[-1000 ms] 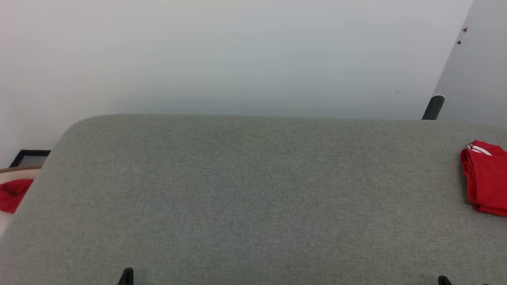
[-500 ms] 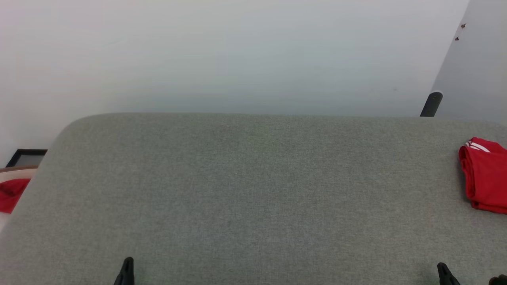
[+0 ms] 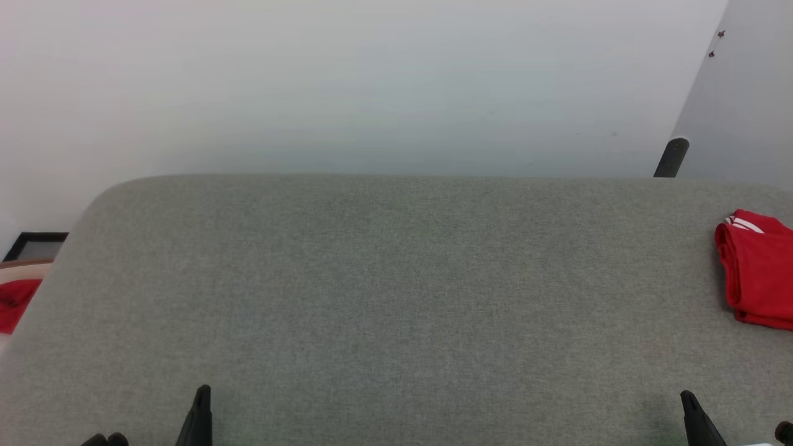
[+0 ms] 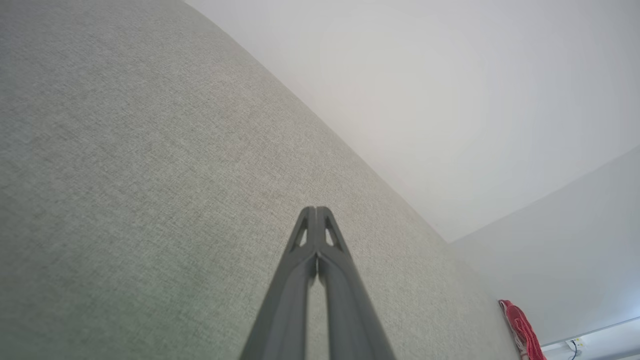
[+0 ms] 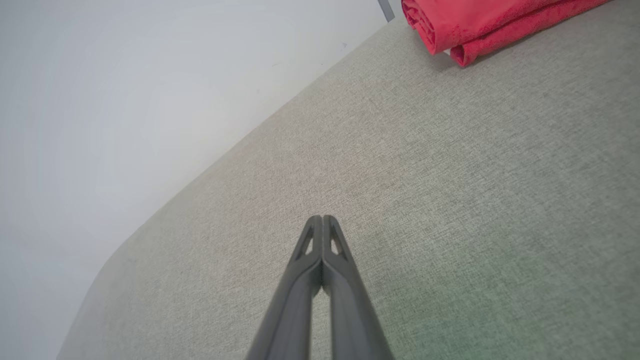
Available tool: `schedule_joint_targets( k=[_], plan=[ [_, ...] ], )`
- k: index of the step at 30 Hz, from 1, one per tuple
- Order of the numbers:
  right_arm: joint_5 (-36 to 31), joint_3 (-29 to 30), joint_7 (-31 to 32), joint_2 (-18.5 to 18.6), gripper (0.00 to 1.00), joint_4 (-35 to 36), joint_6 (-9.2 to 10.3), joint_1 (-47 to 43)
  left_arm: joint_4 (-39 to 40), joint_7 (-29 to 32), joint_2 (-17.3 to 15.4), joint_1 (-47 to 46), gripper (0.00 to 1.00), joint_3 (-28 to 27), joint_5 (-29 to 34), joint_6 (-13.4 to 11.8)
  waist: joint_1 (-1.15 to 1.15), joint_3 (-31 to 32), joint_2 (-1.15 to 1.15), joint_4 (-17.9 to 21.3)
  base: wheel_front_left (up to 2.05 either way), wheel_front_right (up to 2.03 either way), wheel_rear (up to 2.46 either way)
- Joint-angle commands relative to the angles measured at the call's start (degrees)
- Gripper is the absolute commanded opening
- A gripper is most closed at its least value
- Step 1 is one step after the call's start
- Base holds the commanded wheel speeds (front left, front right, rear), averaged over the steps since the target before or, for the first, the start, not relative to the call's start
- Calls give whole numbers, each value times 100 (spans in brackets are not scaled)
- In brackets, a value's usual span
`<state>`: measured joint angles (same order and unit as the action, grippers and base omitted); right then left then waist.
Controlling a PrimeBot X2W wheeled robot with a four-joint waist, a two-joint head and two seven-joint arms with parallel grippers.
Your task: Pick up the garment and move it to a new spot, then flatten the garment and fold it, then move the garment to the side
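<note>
Garment [image 3: 754,279] is lying folded at table's [image 3: 372,279] right edge. Left gripper [image 3: 202,396] and right gripper [image 3: 687,399] are hovering over table's near edge, both pinched closed and empty.

The garment [image 3: 757,282] is bright red, with thin white stripes across its far corner. The worktop [image 3: 384,291] is a mottled grey woven fabric with a faint green cast, plain throughout. The wall [image 3: 372,87] behind it is off-white. A small cloth [image 3: 15,303] at the left edge is plain red. The left gripper [image 4: 316,212] and right gripper [image 5: 322,219] have matte dark grey fingers. A post [image 3: 671,158] at the far right is black.
</note>
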<state>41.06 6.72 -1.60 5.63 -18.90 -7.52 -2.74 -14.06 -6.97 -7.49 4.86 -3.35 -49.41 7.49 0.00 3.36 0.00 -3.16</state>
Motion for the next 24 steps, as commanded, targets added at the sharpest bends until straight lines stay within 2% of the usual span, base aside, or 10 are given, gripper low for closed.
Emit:
schedule_joint_targets(
  k=[1, 24],
  plan=[
    [260, -2, 33, 12, 0, 99, 1, 167, 64, 53, -14, -158, 0, -41, -212, 0, 0, -8, 0, 8, 0, 0, 0],
    [1892, -8, 301, -87, 0, 240, 2, 421, 49, 492, 145, -494, 0, -140, -1579, 0, 0, -95, 0, 85, 0, 0, 0]
  ],
)
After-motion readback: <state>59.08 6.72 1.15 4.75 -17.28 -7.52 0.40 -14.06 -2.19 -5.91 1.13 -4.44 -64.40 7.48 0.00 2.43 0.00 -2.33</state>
